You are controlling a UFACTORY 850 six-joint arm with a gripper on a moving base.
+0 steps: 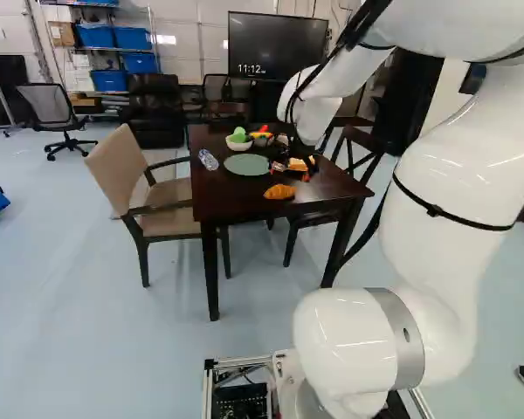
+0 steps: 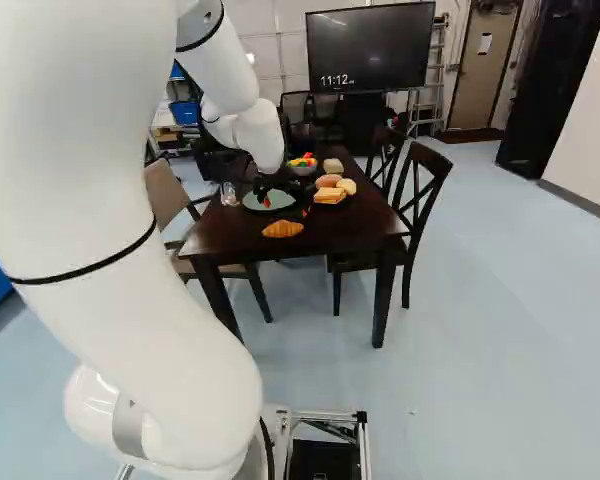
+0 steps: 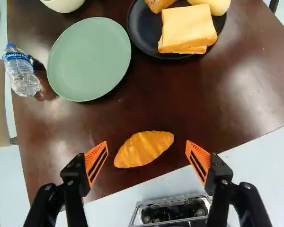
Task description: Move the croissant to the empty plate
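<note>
Gripper [image 2: 286,207] hanging over the table [image 3: 246,66], jaws spreading wide. Croissant [image 3: 144,149] lying on the table near its edge, showing between the fingers, touching neither. Green plate [image 3: 89,59] sitting bare ahead, bottle [image 3: 22,71] resting beside it; in the right base view the gripper is partly covering that plate. Black plate [image 3: 144,33] holding bread, running out of the wrist view; bowl [image 3: 63,4] mostly falling outside too. In the left base view the fingers are blending into dark clutter
</note>
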